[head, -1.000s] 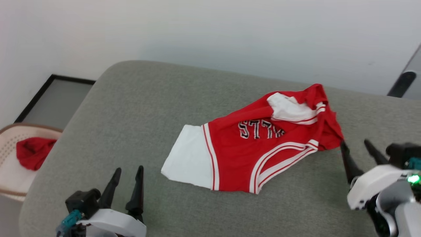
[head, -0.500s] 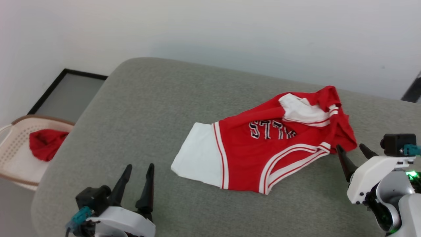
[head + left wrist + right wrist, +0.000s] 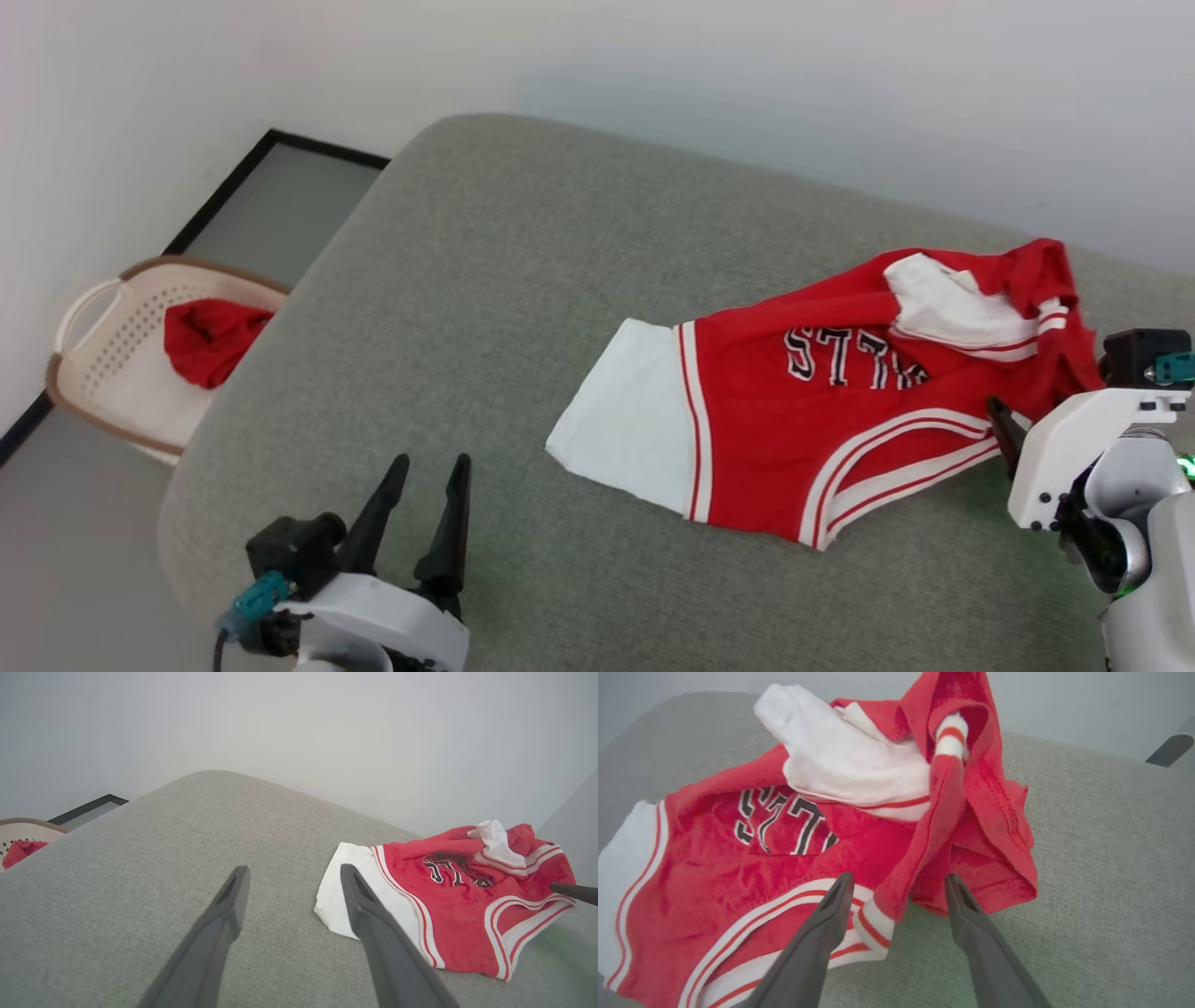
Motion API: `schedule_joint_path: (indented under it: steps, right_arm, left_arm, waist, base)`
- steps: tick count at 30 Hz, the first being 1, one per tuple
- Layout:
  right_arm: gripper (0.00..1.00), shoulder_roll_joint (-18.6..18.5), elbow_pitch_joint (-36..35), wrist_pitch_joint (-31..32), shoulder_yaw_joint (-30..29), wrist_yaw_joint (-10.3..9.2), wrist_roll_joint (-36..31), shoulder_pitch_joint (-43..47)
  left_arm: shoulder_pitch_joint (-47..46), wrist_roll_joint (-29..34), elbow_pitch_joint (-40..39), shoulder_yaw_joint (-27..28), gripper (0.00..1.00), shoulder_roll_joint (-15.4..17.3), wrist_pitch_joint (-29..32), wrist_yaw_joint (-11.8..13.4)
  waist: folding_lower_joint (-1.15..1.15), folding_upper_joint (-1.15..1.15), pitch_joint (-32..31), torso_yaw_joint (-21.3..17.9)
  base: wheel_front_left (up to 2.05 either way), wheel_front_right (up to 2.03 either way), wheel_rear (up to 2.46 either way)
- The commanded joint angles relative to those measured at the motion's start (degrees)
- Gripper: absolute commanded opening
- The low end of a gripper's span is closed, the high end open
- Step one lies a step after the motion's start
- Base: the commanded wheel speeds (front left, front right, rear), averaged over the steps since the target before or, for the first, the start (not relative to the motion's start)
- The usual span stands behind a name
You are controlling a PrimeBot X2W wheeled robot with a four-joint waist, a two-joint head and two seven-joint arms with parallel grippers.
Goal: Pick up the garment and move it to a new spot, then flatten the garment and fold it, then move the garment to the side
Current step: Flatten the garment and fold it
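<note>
Step in hand: the first one, the pick-up. The right gripper (image 3: 899, 877) is lining up on the garment (image 3: 822, 420), and nothing is lifted yet.
Garment: lies crumpled on the grey cushion (image 3: 485, 280), towards its right side. One white sleeve is spread out to the left, and the right end is bunched and folded over (the lettering is partly covered).
Right gripper: fingers spread wide, holding nothing. In the wrist view a red fold with a striped cuff sits between the two tips.
Left gripper (image 3: 431, 459): fingers apart and empty, over bare cushion, clear of the white sleeve.
Next move calls for: probably easing the right fingers lower and closing on that bunched fold (a pinch through several layers may lift it as a lump).
Off to the side: a beige basket (image 3: 103, 373) holding a small red cloth (image 3: 210, 341), no part of this job.
Changed from a second ago: the head camera has swung, so everything sits further right in its view (not a move of the things). The garment keeps the same lie. The right gripper has come in from just beside the bunched corner to over the striped trim.
</note>
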Motion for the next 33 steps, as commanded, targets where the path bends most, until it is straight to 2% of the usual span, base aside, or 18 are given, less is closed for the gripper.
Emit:
schedule_joint_path:
  steps: [1, 2, 3, 4, 11, 19, 25, 33]
  right_arm:
    - [1.0, 0.4, 1.5, 0.4, -0.9, -0.04, -1.0, -1.0]
    - [1.0, 0.6, 2.4, 0.3, -1.3, -0.04, -1.4, -1.7]
    - [0.44, 0.6, 3.4, 0.1, -1.7, -0.04, -1.9, -2.2]
    - [0.0, 0.6, 4.2, -0.1, -2.1, -0.04, -2.0, -2.7]
    - [0.0, 0.3, 7.7, -1.1, -3.5, -0.04, -2.0, -4.5]
    - [0.0, -0.8, 5.4, 0.0, -4.3, -0.04, 0.9, -1.7]
    - [0.0, -0.7, -0.9, 1.8, -4.3, -0.04, 4.6, 4.7]
    - [0.0, 2.2, -11.8, 5.5, -2.4, -0.04, 8.1, 17.3]
  left_arm:
    - [-0.8, -0.1, 0.3, -0.2, 1.0, -0.3, -0.3, -0.4]
    - [-1.0, -0.2, 0.5, -0.3, 1.0, -0.4, -0.4, -0.4]
    - [-1.1, -0.2, 0.7, -0.4, 1.0, -0.5, -0.5, -0.5]
    - [-1.3, -0.3, 0.8, -0.4, 1.0, -0.5, -0.5, -0.5]
    - [-1.7, -0.5, 1.8, 0.0, 1.0, -0.5, -0.8, -0.7]
    - [-0.7, -0.2, 2.0, 1.0, 1.0, -0.1, -0.9, -0.5]
    - [-0.1, 0.1, 1.5, 1.7, 1.0, 0.5, -1.0, -0.1]
    - [0.7, 0.3, 0.7, 1.9, 1.0, 0.9, -0.9, 0.8]
  waist:
    - [0.0, 0.0, 1.4, 1.4]
    - [0.0, 0.0, 1.6, 1.6]
    - [0.0, 0.0, 1.8, 1.8]
    - [0.0, 0.0, 2.1, 2.0]
    - [0.0, 0.0, 2.5, 1.9]
    - [0.0, 0.0, 1.3, -0.7]
    - [0.0, 0.0, 0.1, -3.7]
    - [0.0, 0.0, -0.8, -8.3]
  base:
    - [0.0, 0.0, 0.0]
    - [0.0, 0.0, 0.0]
    - [0.0, 0.0, 0.0]
    - [0.0, 0.0, 0.0]
    - [0.0, 0.0, 0.0]
    - [0.0, 0.0, 0.0]
    - [0.0, 0.0, 0.0]
    - [0.0, 0.0, 0.0]
